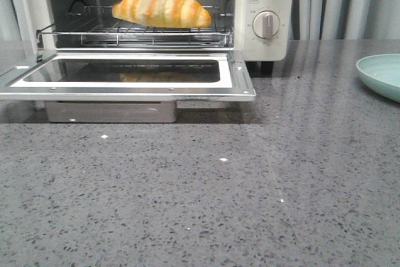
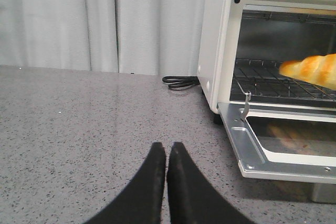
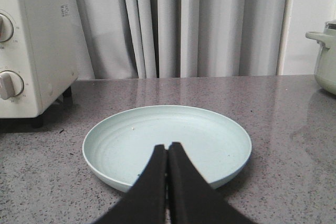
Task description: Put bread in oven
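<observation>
Bread: the bread (image 1: 162, 6) lies on the wire rack (image 1: 134, 32) inside the oven (image 1: 265, 14), well in from the rack's front edge, long side across the opening.
Oven: its door (image 1: 125, 76) hangs fully open, flat out over the bench (image 1: 200, 198) in front of the oven, glass pane facing up.
Progress: the bread looks delivered; judged from this, the placing is done, and the door still stands open, should closing be wanted.
Left fingers: the left gripper (image 2: 167, 153) has its fingers pressed together, holding nothing, low over the bench off the oven's left side, clear of the door's corner.
Right fingers: the right gripper (image 3: 168, 153) also has its fingers together and empty, poised at the near rim of the pale green plate (image 3: 167, 142), which sits to the right of the oven.
Edges: the door's front lip juts well out from the oven, the nearest hard edge for either arm.
Open room: the bench in front of the oven is bare grey stone; a black cord (image 2: 181, 82) lies behind the oven's left side, and a pale green pot (image 3: 325, 56) stands far right of it.
</observation>
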Tool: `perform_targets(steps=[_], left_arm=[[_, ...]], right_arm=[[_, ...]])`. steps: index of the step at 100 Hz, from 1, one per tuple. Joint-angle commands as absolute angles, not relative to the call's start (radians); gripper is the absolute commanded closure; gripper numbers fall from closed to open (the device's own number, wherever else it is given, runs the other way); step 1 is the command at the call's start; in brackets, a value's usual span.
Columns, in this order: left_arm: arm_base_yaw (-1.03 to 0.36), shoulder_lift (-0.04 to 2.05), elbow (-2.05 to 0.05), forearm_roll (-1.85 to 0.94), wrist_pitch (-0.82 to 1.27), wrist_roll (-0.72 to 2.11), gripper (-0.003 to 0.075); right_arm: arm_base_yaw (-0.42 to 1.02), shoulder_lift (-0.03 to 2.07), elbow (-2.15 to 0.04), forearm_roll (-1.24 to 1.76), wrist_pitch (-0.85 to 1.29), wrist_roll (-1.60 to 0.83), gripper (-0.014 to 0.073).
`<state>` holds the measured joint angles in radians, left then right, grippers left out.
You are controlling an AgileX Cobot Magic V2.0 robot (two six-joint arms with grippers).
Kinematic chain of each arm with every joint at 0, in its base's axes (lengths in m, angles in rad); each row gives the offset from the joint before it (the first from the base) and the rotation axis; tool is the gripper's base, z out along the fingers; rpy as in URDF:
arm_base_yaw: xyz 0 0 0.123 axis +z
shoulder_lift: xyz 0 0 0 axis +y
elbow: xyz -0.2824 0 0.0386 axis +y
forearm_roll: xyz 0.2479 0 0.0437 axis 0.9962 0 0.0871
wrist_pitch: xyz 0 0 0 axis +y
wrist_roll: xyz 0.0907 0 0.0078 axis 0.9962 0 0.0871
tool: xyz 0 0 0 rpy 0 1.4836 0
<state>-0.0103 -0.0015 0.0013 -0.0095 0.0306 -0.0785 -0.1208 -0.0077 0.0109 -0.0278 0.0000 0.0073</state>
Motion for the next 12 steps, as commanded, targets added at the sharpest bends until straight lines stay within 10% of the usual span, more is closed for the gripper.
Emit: perform_targets(steps=[1, 12], left_arm=[[-0.015, -0.029, 0.023, -0.017, -0.047, -0.079, 0.0741], [-0.015, -0.029, 0.023, -0.017, -0.047, -0.079, 0.0741]], right_arm=[[-0.128, -0.020, 0.035, -0.034, -0.078, 0.000, 0.0661], [-0.128, -0.020, 0.035, -0.034, -0.078, 0.000, 0.0661]])
